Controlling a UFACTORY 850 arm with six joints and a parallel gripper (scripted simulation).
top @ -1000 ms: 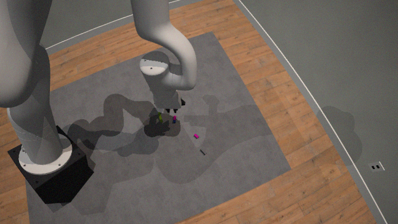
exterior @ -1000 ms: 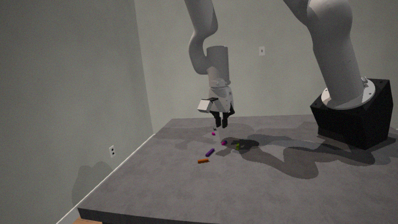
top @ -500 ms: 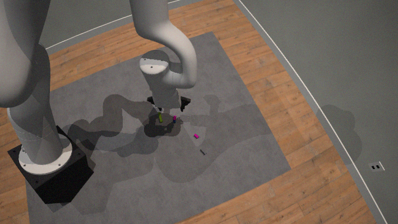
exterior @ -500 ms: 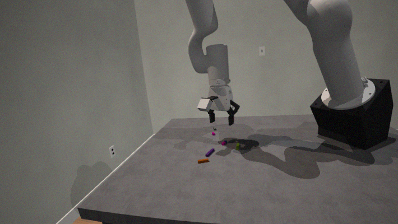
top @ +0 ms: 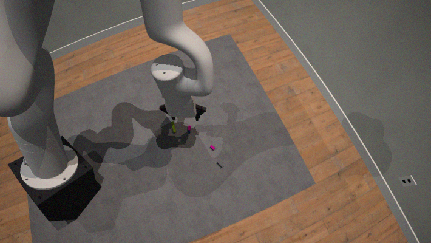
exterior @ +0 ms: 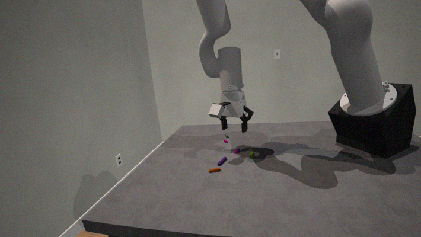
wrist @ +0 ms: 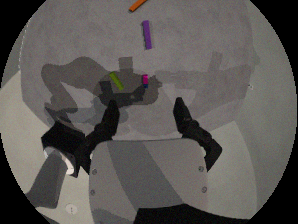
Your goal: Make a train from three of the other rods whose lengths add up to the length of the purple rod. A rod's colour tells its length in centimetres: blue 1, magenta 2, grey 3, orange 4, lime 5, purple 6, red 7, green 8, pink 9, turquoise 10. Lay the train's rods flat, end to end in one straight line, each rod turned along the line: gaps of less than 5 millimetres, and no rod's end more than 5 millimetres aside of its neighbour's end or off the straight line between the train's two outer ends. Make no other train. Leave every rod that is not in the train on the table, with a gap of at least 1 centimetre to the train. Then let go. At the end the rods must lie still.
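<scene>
My gripper (exterior: 234,125) is open and empty, and hangs well above the table. In the wrist view its fingers spread wide. Below it lie a lime rod (top: 173,127) and, just to its right, a magenta rod (top: 189,127) with a small blue rod (top: 189,132) at its end. They also show in the wrist view, lime rod (wrist: 116,82) and magenta rod (wrist: 145,79). The purple rod (exterior: 222,161) and an orange rod (exterior: 214,170) lie apart, nearer the table's edge. A second magenta rod (top: 212,147) and a dark grey rod (top: 220,164) lie further off.
The robot's black base (top: 57,188) stands at one side of the grey table top. The arm's shadows fall over the rods. The table's edge (exterior: 124,181) runs along the side by the wall.
</scene>
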